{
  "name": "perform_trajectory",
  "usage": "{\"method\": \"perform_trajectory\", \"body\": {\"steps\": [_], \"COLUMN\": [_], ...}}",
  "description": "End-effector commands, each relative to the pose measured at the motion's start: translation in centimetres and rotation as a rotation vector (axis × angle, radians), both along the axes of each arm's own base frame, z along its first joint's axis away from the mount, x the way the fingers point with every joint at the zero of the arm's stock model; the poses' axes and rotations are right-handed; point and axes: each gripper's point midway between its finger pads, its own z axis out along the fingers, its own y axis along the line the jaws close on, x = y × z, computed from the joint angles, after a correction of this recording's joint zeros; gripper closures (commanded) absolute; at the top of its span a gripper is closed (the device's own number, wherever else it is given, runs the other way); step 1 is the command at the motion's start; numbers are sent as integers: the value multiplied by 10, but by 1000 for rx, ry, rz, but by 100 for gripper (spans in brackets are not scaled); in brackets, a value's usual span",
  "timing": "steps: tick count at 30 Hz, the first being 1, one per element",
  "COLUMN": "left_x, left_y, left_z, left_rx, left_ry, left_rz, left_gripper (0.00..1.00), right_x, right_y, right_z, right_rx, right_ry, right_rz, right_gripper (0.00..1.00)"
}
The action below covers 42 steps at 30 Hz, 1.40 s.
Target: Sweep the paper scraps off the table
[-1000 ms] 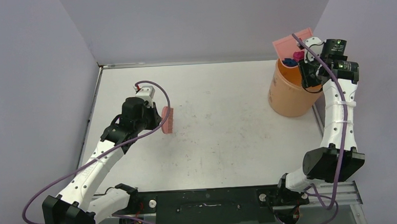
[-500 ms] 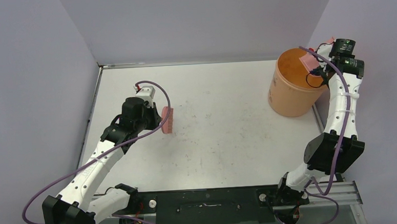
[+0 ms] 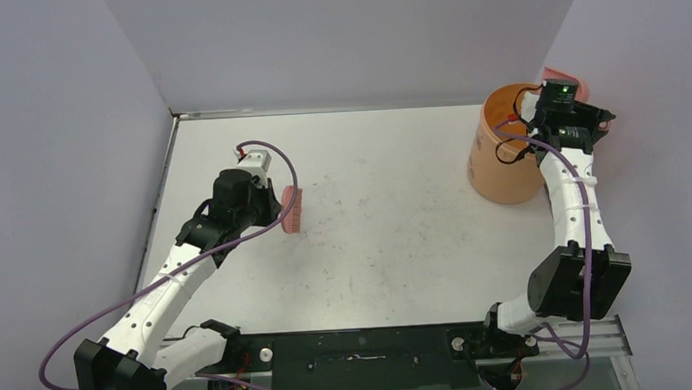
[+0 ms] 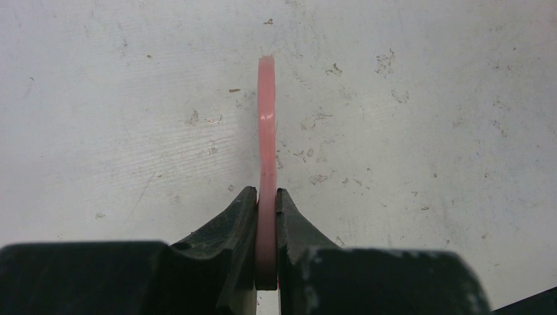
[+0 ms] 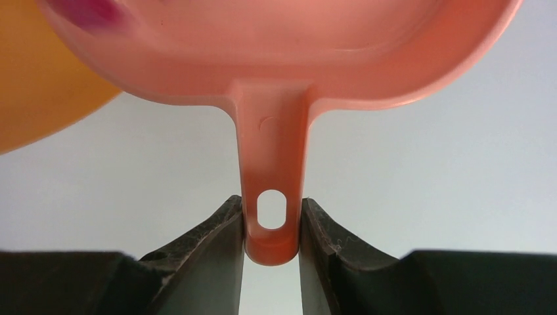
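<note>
White arm segments (image 3: 154, 301), black joints (image 3: 234, 195), looping purple cables (image 3: 273, 146), green wrist light (image 3: 566, 86)

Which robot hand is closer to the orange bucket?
Right. The right gripper holds the dustpan right beside the orange bucket; the left gripper holds the brush far across the table.

1. We are looking down into what appears to be a robotics lab test cell.
2. Plain lavender-grey panels (image 3: 343, 43) box in a white table (image 3: 399, 246) on three sides, like a booth.
3. A left arm (image 3: 168, 276) and a right arm (image 3: 576, 210), white and black machines, are bolted to a black metal rail (image 3: 360, 360) at the near edge.
4. Purple cables (image 3: 279, 150) loop loosely from both arms.
5. Grey scuff marks cover the tabletop.
</note>
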Motion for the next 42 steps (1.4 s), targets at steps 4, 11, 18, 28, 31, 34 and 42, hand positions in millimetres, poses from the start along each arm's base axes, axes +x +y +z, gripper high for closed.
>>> {"method": "perform_trajectory", "body": {"steps": [4,11,18,28,31,34,42], "left_x": [8,8,8,9,9,9,9], "left_y": [-2,-4,-3,-3,-2,-1,-1], "left_z": [19,19,20,15,14,14,13], "left_rx": [-18,-20,-20,-10,0,1,6], "left_ry": [-74,-72,-73,-61,-60,-61,-58], "left_rz": [2,-5,-4,-2,5,8,8], "left_gripper": [100,100,100,100,100,100,100], "right_x": [-17,-19,-22,-19,-22,-33,-65], "right_y": [-5,-4,0,41,72,109,197], "right_z": [63,48,57,26,-2,-41,-105], "right_rx": [-292,-219,-122,339,534,731,1013], "right_ry": [-63,-62,-210,-279,-174,-41,193], "right_rz": [-42,-52,-74,9,80,150,306], "right_gripper": [95,95,95,95,95,95,95]}}
